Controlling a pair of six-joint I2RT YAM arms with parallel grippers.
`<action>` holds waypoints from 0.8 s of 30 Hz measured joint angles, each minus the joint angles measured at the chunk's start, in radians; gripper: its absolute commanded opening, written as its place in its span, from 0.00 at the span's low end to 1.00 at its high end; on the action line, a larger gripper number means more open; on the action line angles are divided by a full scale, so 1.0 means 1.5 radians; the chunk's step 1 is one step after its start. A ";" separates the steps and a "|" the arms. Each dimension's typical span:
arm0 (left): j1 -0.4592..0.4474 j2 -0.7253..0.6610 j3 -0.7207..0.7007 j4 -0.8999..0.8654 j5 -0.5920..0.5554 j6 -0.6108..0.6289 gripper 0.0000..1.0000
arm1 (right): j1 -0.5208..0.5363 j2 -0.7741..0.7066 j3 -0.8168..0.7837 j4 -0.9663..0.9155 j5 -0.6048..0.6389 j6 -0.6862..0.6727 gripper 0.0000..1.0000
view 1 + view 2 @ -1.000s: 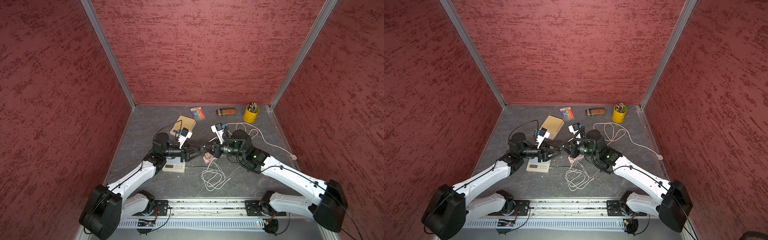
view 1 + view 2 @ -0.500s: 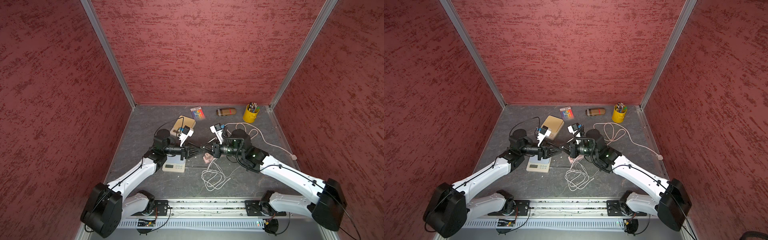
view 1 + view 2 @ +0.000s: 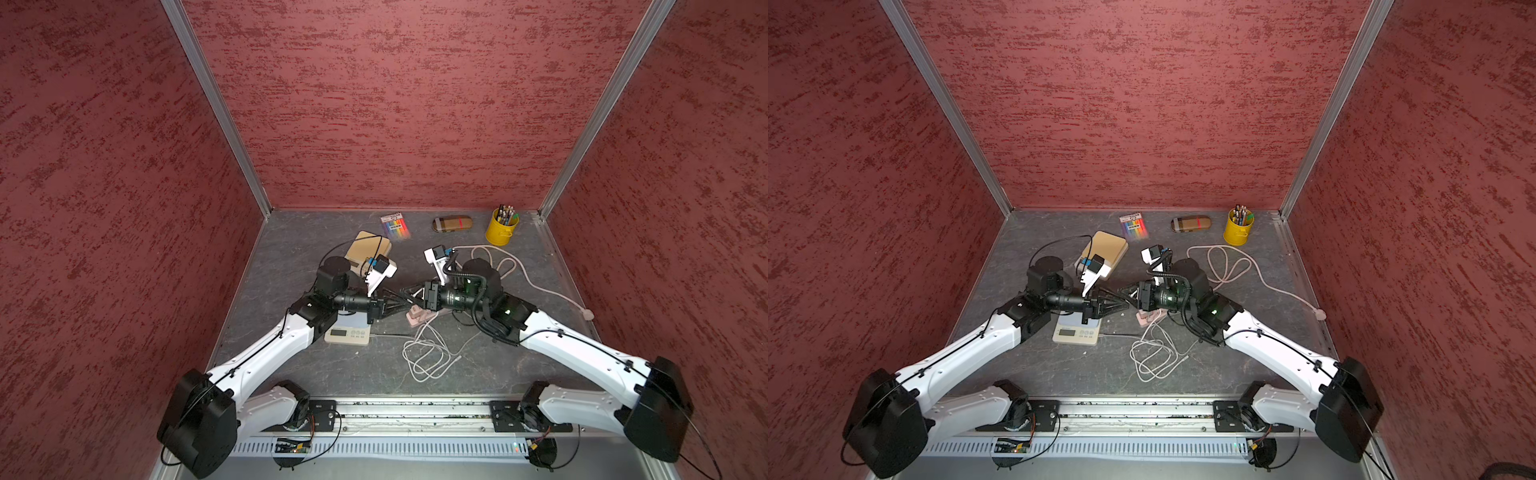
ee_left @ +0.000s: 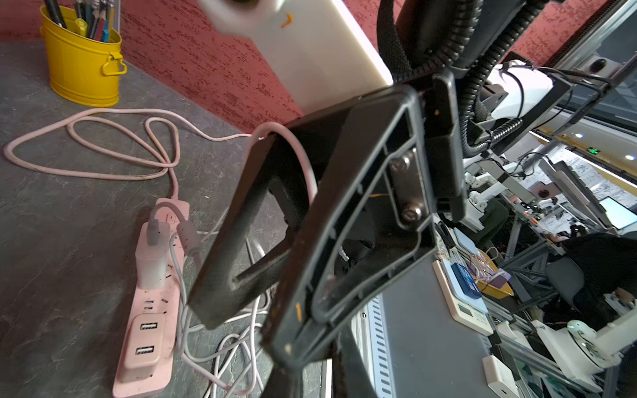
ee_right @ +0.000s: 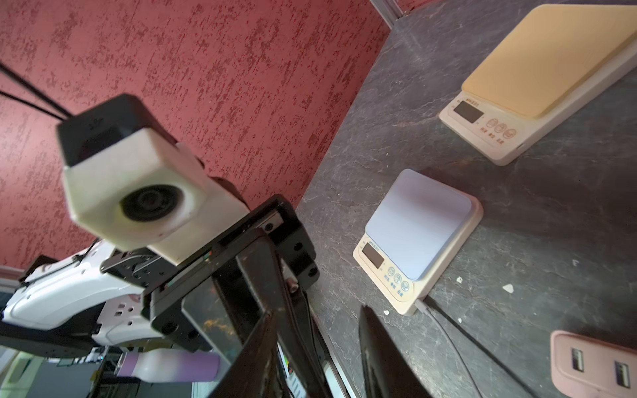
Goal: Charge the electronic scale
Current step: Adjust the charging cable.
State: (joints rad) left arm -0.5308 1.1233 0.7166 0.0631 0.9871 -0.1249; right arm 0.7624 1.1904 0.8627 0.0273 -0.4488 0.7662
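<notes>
The electronic scale (image 5: 418, 234), small with a lavender platform, lies under my left arm in both top views (image 3: 347, 332) (image 3: 1076, 331). A thin white cable (image 5: 458, 330) is plugged into its side. My two grippers meet tip to tip above the table by the pink power strip (image 3: 419, 318). The left gripper (image 3: 403, 302) (image 4: 310, 372) has its jaws pressed together on a white cable (image 4: 303, 162) that arcs through the right gripper (image 3: 409, 296) (image 5: 319, 310). The right gripper's jaws stand apart around the left fingertips. The pinch point itself is mostly hidden.
A larger scale with a tan platform (image 3: 370, 249) lies behind the small one. The power strip (image 4: 148, 310) holds a white charger (image 4: 151, 258). Loose white cable loops (image 3: 426, 359) lie near the front. A yellow pen pot (image 3: 502, 228), a case (image 3: 452, 223) and a marker pack (image 3: 395, 226) line the back wall.
My left gripper has stayed close to the right gripper and its jaws have closed. The right gripper's jaws have just spread apart.
</notes>
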 measured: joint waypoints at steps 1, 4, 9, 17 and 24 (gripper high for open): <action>-0.005 -0.006 0.002 -0.014 -0.019 0.013 0.01 | 0.000 0.000 0.001 -0.009 0.006 0.008 0.37; -0.023 -0.028 0.003 -0.052 -0.080 0.052 0.01 | 0.000 0.000 0.012 -0.038 0.021 0.032 0.33; -0.060 -0.067 0.003 -0.101 -0.189 0.114 0.01 | 0.000 0.000 0.021 -0.064 0.036 0.058 0.43; -0.085 -0.081 0.003 -0.140 -0.299 0.165 0.01 | 0.000 -0.001 0.021 -0.072 0.033 0.076 0.31; -0.092 -0.076 0.003 -0.145 -0.326 0.171 0.01 | 0.000 0.002 0.021 -0.072 0.007 0.075 0.30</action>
State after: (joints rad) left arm -0.6682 1.0100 0.7204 -0.1551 0.4976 0.1322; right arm 0.7624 1.1931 0.8940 -0.0807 -0.4389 0.8787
